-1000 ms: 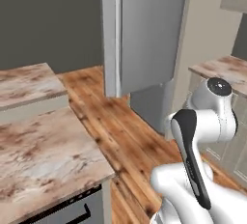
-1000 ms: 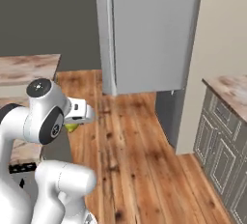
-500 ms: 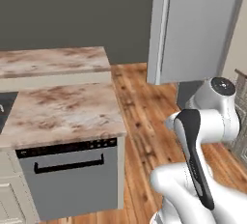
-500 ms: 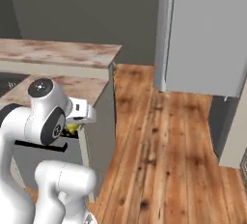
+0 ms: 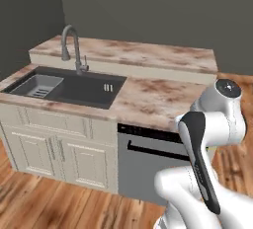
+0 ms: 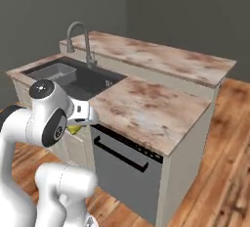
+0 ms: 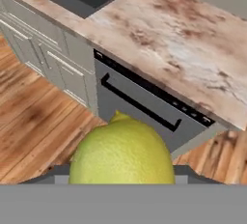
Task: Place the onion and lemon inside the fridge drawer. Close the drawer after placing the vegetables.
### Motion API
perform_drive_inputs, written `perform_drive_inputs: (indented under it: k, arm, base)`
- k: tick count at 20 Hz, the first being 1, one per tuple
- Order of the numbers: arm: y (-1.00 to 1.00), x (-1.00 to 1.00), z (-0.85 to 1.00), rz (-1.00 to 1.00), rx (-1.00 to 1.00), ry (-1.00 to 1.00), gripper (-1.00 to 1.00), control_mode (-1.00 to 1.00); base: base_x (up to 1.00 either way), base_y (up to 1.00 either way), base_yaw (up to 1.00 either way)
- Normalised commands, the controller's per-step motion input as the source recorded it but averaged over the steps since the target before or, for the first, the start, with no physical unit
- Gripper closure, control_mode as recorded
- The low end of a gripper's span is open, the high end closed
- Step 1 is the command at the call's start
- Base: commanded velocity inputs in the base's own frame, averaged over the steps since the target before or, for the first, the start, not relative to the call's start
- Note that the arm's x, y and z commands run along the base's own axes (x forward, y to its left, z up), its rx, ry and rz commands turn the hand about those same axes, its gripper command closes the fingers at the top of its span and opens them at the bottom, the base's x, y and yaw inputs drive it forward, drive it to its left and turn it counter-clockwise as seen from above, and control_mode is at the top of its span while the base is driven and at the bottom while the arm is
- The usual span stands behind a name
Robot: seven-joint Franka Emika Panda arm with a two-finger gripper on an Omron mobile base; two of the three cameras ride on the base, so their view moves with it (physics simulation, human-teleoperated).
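The lemon (image 7: 121, 153), yellow-green and oval, sits large and close in the hand view, held between my fingers. In the right base view a small part of the lemon (image 6: 74, 129) peeks out under my gripper (image 6: 82, 121), which is shut on it beside my white arm, in front of the counter's edge. The onion and the fridge drawer are out of view.
A marble-look counter (image 5: 158, 97) carries a dark sink (image 5: 69, 87) with a curved faucet (image 5: 71, 40). A grey dishwasher front (image 5: 148, 159) with a bar handle stands under it, beside white cabinet doors (image 5: 54, 149). Wood floor (image 6: 219, 172) lies open to the right.
The whole picture has swung as the base turned: the grey fridge has left the views and the sink counter has come in. The lemon stays in my shut gripper.
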Motion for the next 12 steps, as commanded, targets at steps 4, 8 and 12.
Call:
perform_drive_inputs:
  k: [4, 8, 12]
  arm:
    - [0.00, 0.00, 0.00, 0.00, 0.00, 0.00, 1.00, 1.00]
    - [0.00, 0.00, 0.00, 0.00, 0.00, 0.00, 1.00, 1.00]
    - [0.00, 0.00, 0.00, 0.00, 0.00, 0.00, 1.00, 1.00]
  base:
    - [0.00, 0.96, 0.71]
    - [0.02, 0.99, 0.64]
    - [0.43, 1.00, 0.45]
